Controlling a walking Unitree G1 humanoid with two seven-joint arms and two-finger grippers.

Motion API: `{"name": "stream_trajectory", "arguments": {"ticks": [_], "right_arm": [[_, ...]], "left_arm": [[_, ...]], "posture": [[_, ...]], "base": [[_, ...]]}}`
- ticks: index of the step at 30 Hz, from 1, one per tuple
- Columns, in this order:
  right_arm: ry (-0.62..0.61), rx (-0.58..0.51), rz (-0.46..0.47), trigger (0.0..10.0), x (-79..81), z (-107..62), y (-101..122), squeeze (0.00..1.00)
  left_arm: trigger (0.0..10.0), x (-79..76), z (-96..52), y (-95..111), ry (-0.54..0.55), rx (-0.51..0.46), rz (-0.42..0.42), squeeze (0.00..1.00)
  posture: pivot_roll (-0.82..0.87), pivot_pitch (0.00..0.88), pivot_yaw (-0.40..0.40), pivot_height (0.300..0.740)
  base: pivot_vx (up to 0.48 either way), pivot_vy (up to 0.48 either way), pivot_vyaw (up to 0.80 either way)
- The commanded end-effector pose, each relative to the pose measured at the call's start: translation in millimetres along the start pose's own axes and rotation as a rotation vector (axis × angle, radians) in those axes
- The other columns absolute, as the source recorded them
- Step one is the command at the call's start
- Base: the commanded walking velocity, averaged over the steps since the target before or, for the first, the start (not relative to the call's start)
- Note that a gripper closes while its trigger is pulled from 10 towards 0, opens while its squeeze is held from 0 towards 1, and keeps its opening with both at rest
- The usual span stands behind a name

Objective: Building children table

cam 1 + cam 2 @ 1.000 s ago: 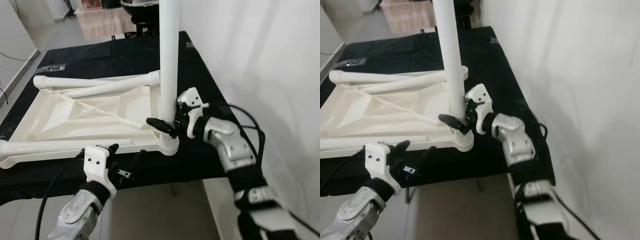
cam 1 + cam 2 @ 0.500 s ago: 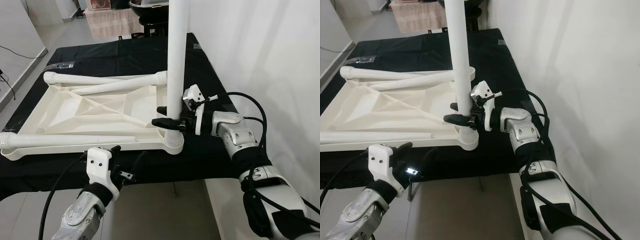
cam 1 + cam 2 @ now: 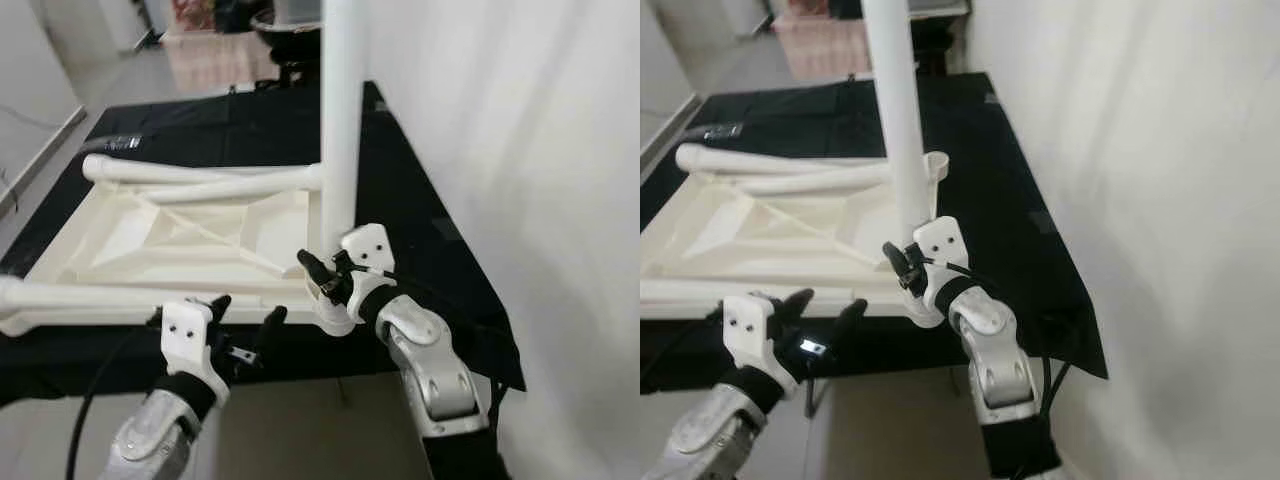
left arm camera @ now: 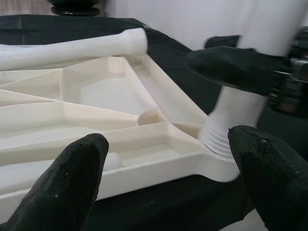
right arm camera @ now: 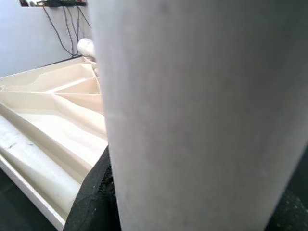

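Observation:
The white children's table top [image 3: 200, 235] lies upside down on a black-covered table [image 3: 420, 230]. One white leg [image 3: 340, 120] stands upright in the near right corner socket. My right gripper [image 3: 330, 280] is shut around this leg just above the socket; the right wrist view has the leg [image 5: 192, 110] up close between the black fingers [image 5: 91, 202]. Three more legs lie flat: two at the far edge [image 3: 200, 168] and one along the near edge [image 3: 100, 295]. My left gripper [image 3: 250, 307] is open at the front edge, holding nothing, its fingers [image 4: 72, 183] pointing at the corner socket [image 4: 216, 144].
A white wall [image 3: 540, 150] runs close along the table's right side. A small clear bag [image 3: 118, 143] lies at the far left of the black cloth. Bare floor [image 3: 300, 420] shows below the front edge. A rug and dark furniture [image 3: 215, 45] stand beyond the far end.
The camera has shifted. My right arm has swung from the table's right side round to the front, still gripping the upright leg near its base. The left gripper stays open at the front edge.

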State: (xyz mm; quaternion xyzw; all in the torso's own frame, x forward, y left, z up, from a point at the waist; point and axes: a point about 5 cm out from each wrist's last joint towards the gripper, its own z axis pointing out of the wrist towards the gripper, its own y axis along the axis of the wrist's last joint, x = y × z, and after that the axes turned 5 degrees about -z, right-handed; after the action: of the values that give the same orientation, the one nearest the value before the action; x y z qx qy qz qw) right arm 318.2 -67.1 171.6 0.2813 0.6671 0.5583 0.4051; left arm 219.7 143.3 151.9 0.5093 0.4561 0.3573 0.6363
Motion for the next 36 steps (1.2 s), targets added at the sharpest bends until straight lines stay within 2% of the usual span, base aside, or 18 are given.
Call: {"name": "stream_trajectory", "arguments": {"ticks": [1, 2, 3, 4, 8, 10, 11, 12, 13, 14, 16, 18, 22, 23, 24, 26, 33, 36], "right_arm": [[-0.034, 0.140, 0.001, 0.3, 0.5, 0.2, -26.2, 0.00], [-0.040, 0.143, -0.005, 10.0, 0.8, -0.2, -24.8, 0.00], [-0.040, 0.143, -0.005, 10.0, 0.8, -0.2, -24.8, 0.00], [-0.012, 0.101, 0.015, 10.0, -2.0, 4.6, -19.7, 1.00], [0.052, 0.017, 0.062, 10.0, -6.4, 12.9, -3.4, 1.00], [0.166, -0.032, 0.062, 10.0, -11.6, 19.4, 3.6, 1.00], [0.236, -0.054, 0.060, 10.0, -15.7, 23.0, 6.8, 0.67], [0.236, -0.054, 0.060, 10.0, -15.7, 23.0, 6.8, 0.67], [0.348, -0.081, 0.061, 10.0, -19.4, 25.2, 10.9, 0.00], [0.348, -0.081, 0.061, 10.0, -19.4, 25.2, 10.9, 0.00], [0.524, -0.095, 0.028, 10.0, -27.3, 27.5, 13.7, 0.00], [0.586, -0.086, 0.002, 10.0, -30.0, 27.9, 12.9, 0.00], [0.611, -0.036, -0.030, 10.0, -38.9, 37.1, 11.1, 0.00], [0.614, -0.040, -0.001, 3.0, -40.8, 39.7, 13.6, 0.00], [0.614, -0.040, -0.001, 3.0, -40.8, 39.7, 13.6, 0.00], [0.626, -0.047, 0.025, 0.0, -43.7, 42.3, 17.0, 0.00], [0.617, -0.039, 0.016, 0.0, -52.9, 40.6, 15.6, 0.00], [0.508, 0.026, -0.067, 0.0, -61.4, 27.8, -2.0, 0.00]], "left_arm": [[10.0, 3.3, -0.7, -1.9, 0.010, 0.017, 0.020, 0.00], [10.0, 3.3, -0.6, -1.8, 0.013, 0.015, 0.022, 0.00], [10.0, 3.3, -0.6, -1.8, 0.013, 0.015, 0.022, 0.00], [10.0, 3.9, 0.3, -1.7, 0.019, 0.013, 0.023, 0.00], [10.0, 4.6, 2.3, -2.1, 0.025, 0.012, 0.023, 0.00], [10.0, 3.9, 3.4, -3.3, 0.022, 0.014, 0.020, 0.00], [10.0, 3.6, 3.8, -3.8, 0.020, 0.015, 0.019, 0.00], [10.0, 3.6, 3.8, -3.8, 0.020, 0.015, 0.019, 0.00], [10.0, 3.0, 4.3, -4.8, 0.019, 0.016, 0.017, 0.00], [10.0, 3.0, 4.3, -4.8, 0.019, 0.016, 0.017, 0.00], [10.0, 1.7, 5.5, -6.7, 0.017, 0.018, 0.013, 0.00], [10.0, 1.2, 5.9, -7.5, 0.016, 0.018, 0.012, 0.00], [10.0, -0.4, 6.3, -9.3, 0.014, 0.019, 0.007, 0.00], [10.0, -0.8, 6.2, -9.5, 0.012, 0.019, 0.005, 0.00], [10.0, -0.8, 6.2, -9.5, 0.012, 0.019, 0.005, 0.00], [10.0, -1.7, 6.1, -9.4, 0.009, 0.019, 0.002, 0.00], [10.0, -2.8, 5.4, -8.4, 0.009, 0.016, 0.000, 0.00], [10.0, -3.7, 3.4, -6.2, 0.009, 0.012, -0.001, 0.00]], "posture": [[0.00, 0.121, 0.037, 0.740], [0.00, 0.121, 0.037, 0.740], [0.00, 0.121, 0.037, 0.740], [0.00, 0.111, 0.042, 0.740], [0.00, 0.108, 0.042, 0.740], [0.00, 0.093, 0.041, 0.740], [0.00, 0.092, 0.041, 0.740], [0.00, 0.092, 0.041, 0.740], [0.00, 0.083, 0.039, 0.740], [0.00, 0.083, 0.039, 0.740], [0.00, 0.067, 0.034, 0.740], [0.00, 0.064, 0.033, 0.740], [0.00, 0.052, 0.030, 0.740], [0.00, 0.052, 0.030, 0.740], [0.00, 0.052, 0.030, 0.740], [0.00, 0.059, 0.029, 0.740], [0.00, 0.069, 0.029, 0.740], [-0.02, 0.105, 0.023, 0.740]], "base": [[0.000, 0.000, 0.00], [0.000, 0.000, 0.00], [0.000, 0.000, 0.00], [0.000, 0.000, 0.00], [0.000, 0.000, 0.00], [0.000, 0.000, 0.00], [0.000, 0.000, 0.00], [0.000, 0.000, 0.00], [0.000, 0.000, 0.00], [0.000, 0.000, 0.00], [0.000, 0.000, 0.00], [0.000, 0.000, 0.00], [0.000, 0.000, 0.00], [0.000, 0.000, 0.00], [0.000, 0.000, 0.00], [0.000, 0.000, 0.00], [0.000, 0.000, 0.00], [0.000, 0.000, 0.00]]}}
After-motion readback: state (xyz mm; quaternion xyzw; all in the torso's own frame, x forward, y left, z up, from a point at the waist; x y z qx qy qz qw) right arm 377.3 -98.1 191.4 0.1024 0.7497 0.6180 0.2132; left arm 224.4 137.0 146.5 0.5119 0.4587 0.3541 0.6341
